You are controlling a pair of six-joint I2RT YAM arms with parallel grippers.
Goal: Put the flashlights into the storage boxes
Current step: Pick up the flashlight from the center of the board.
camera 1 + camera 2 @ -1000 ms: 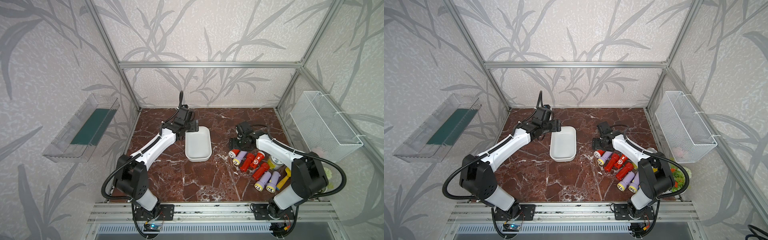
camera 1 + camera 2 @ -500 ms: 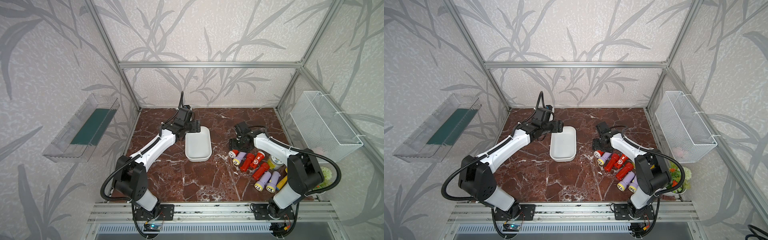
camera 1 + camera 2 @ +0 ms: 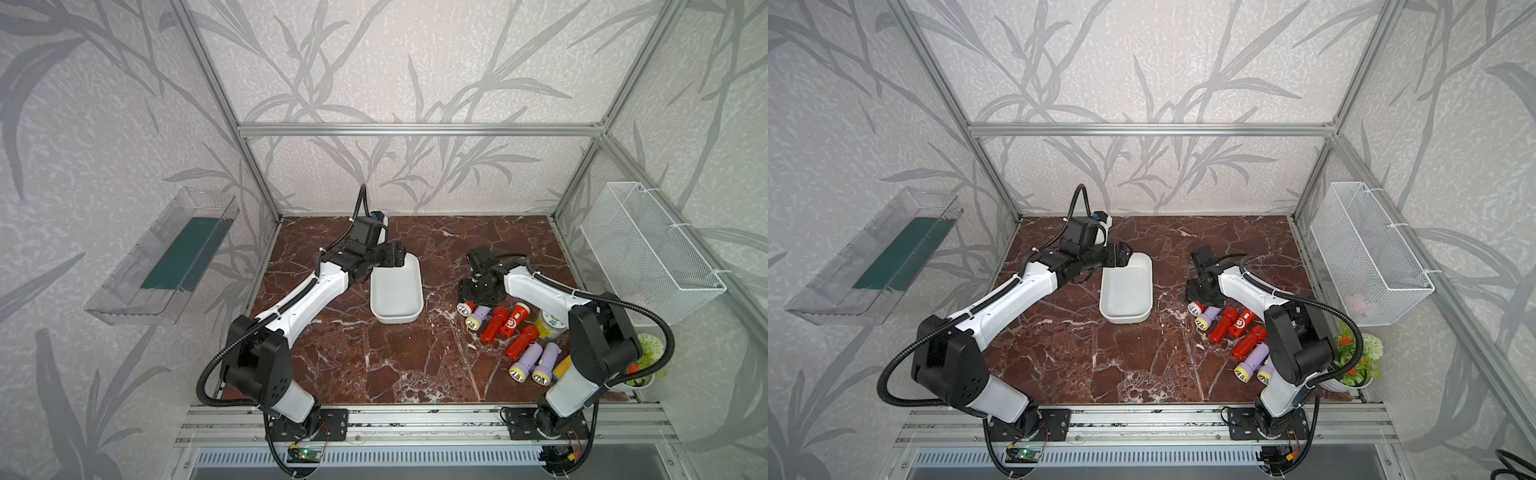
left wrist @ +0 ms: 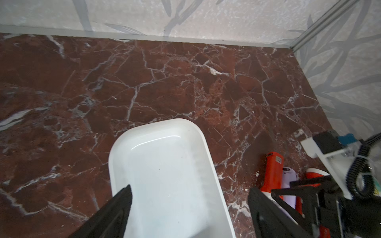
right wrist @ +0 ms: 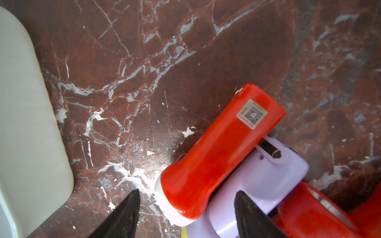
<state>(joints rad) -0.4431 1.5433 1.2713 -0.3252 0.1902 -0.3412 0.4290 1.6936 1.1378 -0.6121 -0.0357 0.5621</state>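
Step in hand, as judged: the first pick, since the storage box stands empty and all seven flashlights lie on the bench. Entry, right gripper: jaws spread, low over the bench, straddling the flared head of a red flashlight with a gap showing on at least one side. That red flashlight lies at the end of the cluster nearest the box and rests against a lavender flashlight. Entry, left gripper: jaws spread and empty, held above the far end of the box, not touching it. Entry, storage box: mid-bench, a little toward the far edge. Entry, other flashlights: red and lavender, strewn from mid-bench toward the near right corner, several touching. Next move, as judged: pinch the red body alone, as one finger sits over the lavender neighbour and may catch it, then lift and carry it the short way to the box. Surface: glossy red-brown marble pattern, white veins, a few pale flecks. Room: aluminium frame, grey leaf-print walls, clear bin on the left wall, wire basket on the right wall, jar and potted plant by the right edge.
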